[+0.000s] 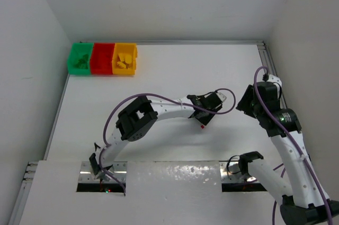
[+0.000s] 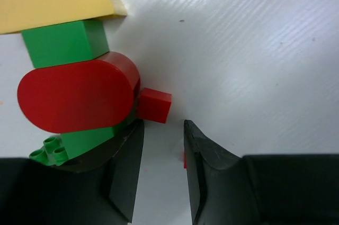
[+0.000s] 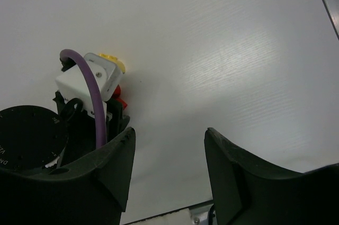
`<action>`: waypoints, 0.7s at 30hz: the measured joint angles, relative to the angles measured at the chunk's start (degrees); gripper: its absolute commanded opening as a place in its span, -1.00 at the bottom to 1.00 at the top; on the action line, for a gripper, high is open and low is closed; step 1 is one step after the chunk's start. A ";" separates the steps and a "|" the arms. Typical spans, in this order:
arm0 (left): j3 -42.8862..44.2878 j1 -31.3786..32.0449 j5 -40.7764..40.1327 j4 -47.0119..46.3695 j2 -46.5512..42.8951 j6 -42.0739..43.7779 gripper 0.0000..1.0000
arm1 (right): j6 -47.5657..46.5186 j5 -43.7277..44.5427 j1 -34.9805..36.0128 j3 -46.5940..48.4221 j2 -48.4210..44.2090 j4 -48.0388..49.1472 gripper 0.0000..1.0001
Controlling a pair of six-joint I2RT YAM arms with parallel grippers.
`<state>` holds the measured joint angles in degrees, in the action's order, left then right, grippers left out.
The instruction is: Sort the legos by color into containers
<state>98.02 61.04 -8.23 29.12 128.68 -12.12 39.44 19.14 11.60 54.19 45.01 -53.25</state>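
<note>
The containers (image 1: 100,71) are set at ten o'clock. At centre the left gripper (image 2: 163,125) is parted and empty. A small red lego (image 2: 154,105) lies at its twelve o'clock, just beside a mixed cluster (image 2: 79,98) that could be snagged on closing. The right gripper (image 3: 168,131) is held open, empty.

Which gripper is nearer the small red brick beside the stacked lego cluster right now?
Left. The left gripper is right at the small red brick, which lies just ahead of its open jaws. The right gripper stands well off to the side, empty.
</note>
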 measured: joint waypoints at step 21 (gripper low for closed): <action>7.58 -0.39 -1.66 1.99 4.63 1.79 -0.24 | -0.50 0.15 0.00 -0.09 1.97 0.26 0.09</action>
<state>105.60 60.64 -9.89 31.11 133.32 -10.33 38.94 19.29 11.60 54.11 46.98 -52.99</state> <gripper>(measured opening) 0.380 0.546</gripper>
